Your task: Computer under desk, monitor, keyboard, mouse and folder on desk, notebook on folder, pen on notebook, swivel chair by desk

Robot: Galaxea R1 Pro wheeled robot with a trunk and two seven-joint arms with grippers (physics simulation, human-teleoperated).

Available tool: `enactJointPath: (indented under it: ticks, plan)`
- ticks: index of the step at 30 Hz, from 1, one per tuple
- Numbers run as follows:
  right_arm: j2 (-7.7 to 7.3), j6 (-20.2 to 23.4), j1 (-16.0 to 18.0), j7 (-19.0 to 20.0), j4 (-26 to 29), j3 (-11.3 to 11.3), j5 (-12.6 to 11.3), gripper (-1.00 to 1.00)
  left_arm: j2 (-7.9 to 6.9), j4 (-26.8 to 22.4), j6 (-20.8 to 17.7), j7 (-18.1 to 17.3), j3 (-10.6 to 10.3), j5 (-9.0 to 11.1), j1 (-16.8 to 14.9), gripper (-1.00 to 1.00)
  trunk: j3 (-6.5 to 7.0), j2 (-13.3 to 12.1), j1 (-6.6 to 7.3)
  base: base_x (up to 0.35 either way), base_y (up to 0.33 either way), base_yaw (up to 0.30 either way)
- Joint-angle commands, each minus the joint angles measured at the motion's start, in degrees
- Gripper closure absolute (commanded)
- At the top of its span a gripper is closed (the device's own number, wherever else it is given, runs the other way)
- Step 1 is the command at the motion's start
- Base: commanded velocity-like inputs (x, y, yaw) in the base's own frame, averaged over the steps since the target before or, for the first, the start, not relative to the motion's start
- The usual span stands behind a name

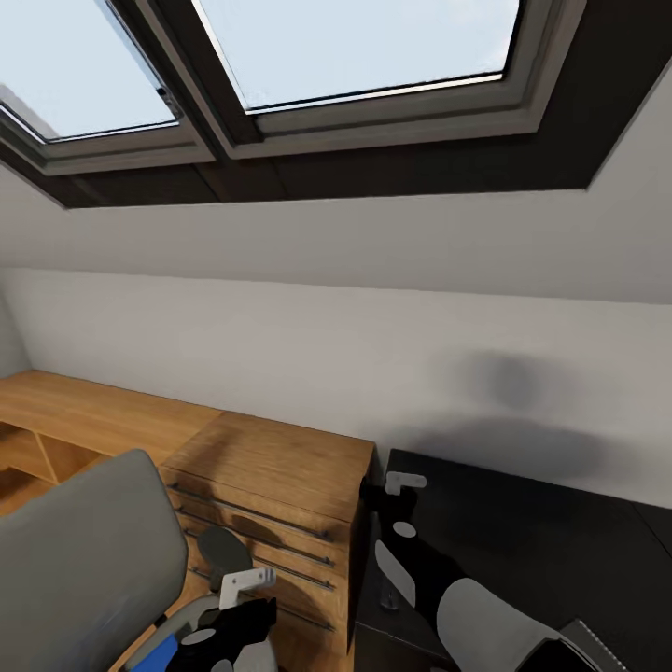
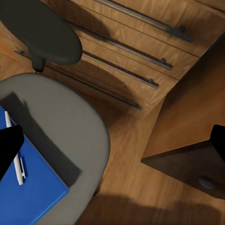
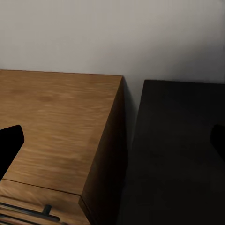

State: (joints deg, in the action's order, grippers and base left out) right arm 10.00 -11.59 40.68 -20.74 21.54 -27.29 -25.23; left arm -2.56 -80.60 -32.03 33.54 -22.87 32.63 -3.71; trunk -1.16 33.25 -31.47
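Grey sloped ceiling with a dark-framed skylight (image 1: 308, 84) fills the upper half of the head view, above a plain pale wall. Below it stand a wooden drawer cabinet (image 1: 280, 485) with long metal handles and, just beside it on the right, the glossy black desk (image 1: 551, 532).

The left gripper (image 1: 245, 607) hangs low over the grey padded swivel chair (image 1: 84, 560); in the left wrist view its dark fingers (image 2: 9, 147) sit at opposite edges of the frame, spread wide with nothing between them. The right gripper (image 1: 397, 499) hovers over the gap where cabinet and desk meet, its fingertips (image 3: 9, 140) likewise spread apart and closed on nothing.

On the chair seat lies the flat bright blue folder (image 2: 28, 187), flat and touching the grey cushion, its long axis running diagonally across the seat in the left wrist view. A thin white pen (image 2: 15, 157) rests on top of the folder, lying roughly along the folder's edge. A black armrest pad (image 2: 40, 30) sits between seat and cabinet drawers.

At the head view's lower right corner, a thin grey ribbed edge (image 1: 597, 644) lies on the desk; what it belongs to cannot be told.
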Motion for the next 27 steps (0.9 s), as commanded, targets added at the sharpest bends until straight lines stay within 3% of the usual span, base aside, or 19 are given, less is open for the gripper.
enactJointPath:
  ticks: [1,11,21,27]
  plan:
    - [0.00,-0.38,0.10,-0.34,-0.10,-0.48,-0.61,-1.00,-0.07,-0.10,-0.05,0.58,-0.16,0.56,-0.07,-1.00,-0.12,0.11,-0.03,0.000,0.000,0.001]
    - [0.00,-0.44,0.10,-0.35,-0.10,-0.32,-0.53,-1.00,-0.05,-0.60,-0.05,0.78,0.35,0.65,-0.07,-1.00,-0.12,0.11,-0.03,0.000,0.000,0.000]
    - [0.00,0.34,0.10,-0.22,-0.10,-0.43,-0.57,-1.00,0.01,-2.21,-0.13,0.75,1.28,0.77,-0.07,-1.00,-1.91,4.12,-2.22,0.000,0.000,0.000]
    - [0.00,8.03,0.10,-0.26,-0.01,-0.30,-0.56,-1.00,0.01,-2.43,-0.14,0.74,1.49,0.77,-0.07,-1.00,-2.99,6.53,-3.54,0.000,0.000,0.000]
